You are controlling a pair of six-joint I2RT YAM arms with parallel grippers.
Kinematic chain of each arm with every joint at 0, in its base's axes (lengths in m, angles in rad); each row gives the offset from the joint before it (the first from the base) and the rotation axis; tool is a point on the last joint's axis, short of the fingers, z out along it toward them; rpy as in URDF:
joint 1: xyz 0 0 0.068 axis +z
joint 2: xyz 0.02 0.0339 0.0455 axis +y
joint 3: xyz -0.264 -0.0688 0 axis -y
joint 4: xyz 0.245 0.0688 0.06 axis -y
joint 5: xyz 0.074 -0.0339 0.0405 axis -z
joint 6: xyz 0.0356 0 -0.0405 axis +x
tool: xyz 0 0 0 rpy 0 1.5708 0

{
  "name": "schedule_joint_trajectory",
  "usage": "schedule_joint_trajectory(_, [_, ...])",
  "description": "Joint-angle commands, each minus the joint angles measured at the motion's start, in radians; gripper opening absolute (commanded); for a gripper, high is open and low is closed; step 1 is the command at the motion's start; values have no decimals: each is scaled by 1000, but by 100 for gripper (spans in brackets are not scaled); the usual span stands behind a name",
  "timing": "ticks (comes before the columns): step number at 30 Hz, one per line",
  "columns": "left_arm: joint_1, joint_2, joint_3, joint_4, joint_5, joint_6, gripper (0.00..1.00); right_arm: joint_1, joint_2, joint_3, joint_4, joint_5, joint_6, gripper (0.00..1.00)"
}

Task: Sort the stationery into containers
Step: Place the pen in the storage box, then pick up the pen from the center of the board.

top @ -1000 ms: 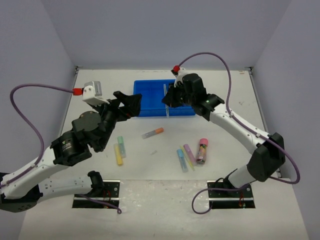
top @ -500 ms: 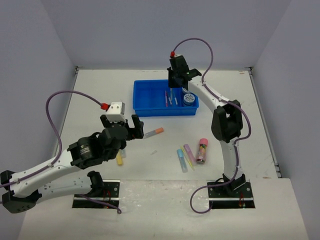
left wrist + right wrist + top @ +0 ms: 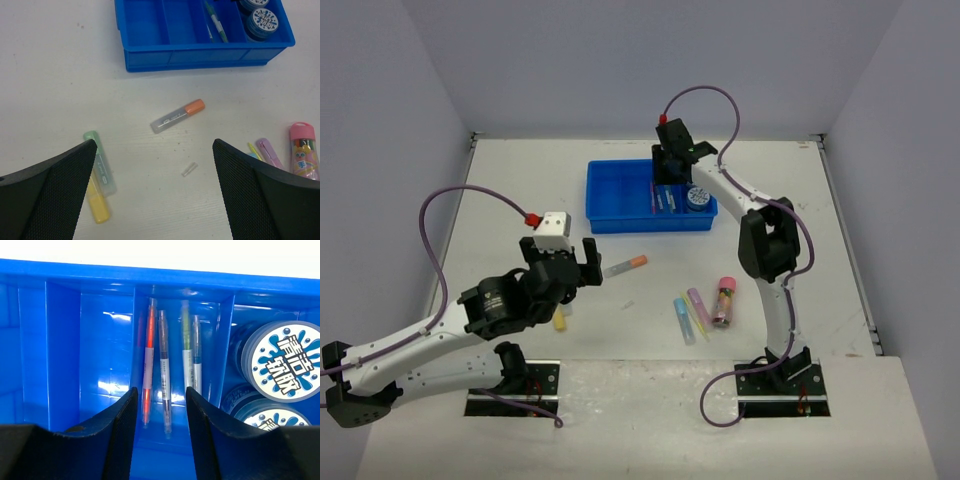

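Observation:
The blue tray (image 3: pixel 620 224) stands at the back of the table. My right gripper (image 3: pixel 665 186) hangs over its narrow pen compartment, jaws apart with nothing gripped. Below the right gripper (image 3: pixel 161 390) lie a red pen (image 3: pixel 148 365) and a grey pen (image 3: pixel 164 377), with a green pen (image 3: pixel 186 357) beside them. Two patterned discs (image 3: pixel 282 360) fill the end compartment. My left gripper (image 3: pixel 563 262) is wide open above the table. Under the left gripper (image 3: pixel 154 145) are an orange-capped marker (image 3: pixel 177 116), a green marker (image 3: pixel 100 162) and a yellow marker (image 3: pixel 97 202).
A blue marker (image 3: pixel 684 320), a purple marker (image 3: pixel 699 302) and the pink tube (image 3: pixel 725 300) lie together at the front right. A small clear cap (image 3: pixel 189 169) lies loose mid-table. The tray's left compartments (image 3: pixel 145 25) hold nothing.
My right gripper moved over the tray's pen compartment and opened; the pens lie below it. My left arm came down lower above the loose markers, still open.

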Motion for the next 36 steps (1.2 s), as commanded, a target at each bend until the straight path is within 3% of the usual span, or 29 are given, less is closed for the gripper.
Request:
schedule_joint_trajectory(1, [-3, 6, -4, -15, -37, -38, 100, 0, -95, 39, -32, 21, -11, 45])
schedule_joint_trajectory(5, [-3, 34, -4, -32, -34, -92, 100, 12, -254, -85, -68, 9, -37, 45])
schedule_joint_trajectory(9, [-3, 46, 2, -77, -40, -167, 100, 64, -584, -397, -76, -36, -60, 39])
schedule_joint_trajectory(10, [-3, 45, 2, -78, -38, -166, 100, 65, -587, -477, -74, -25, -60, 39])
schedule_joint_trajectory(13, [-4, 17, 3, -79, -20, -140, 100, 168, -798, -766, -82, 27, -5, 39])
schedule_joint_trajectory(18, [-4, -28, -16, -34, 18, -70, 100, 251, -923, -1010, -89, 116, 140, 38])
schedule_joint_trajectory(20, [-4, -38, -40, -2, 54, -32, 100, 253, -943, -1061, -90, 128, 185, 32])
schedule_joint_trajectory(27, [-4, -35, -71, 62, 118, 15, 100, 329, -889, -1154, -49, 49, 223, 25])
schedule_joint_trajectory(36, [-4, -22, -101, 99, 148, 16, 100, 382, -831, -1199, -5, 31, 256, 23])
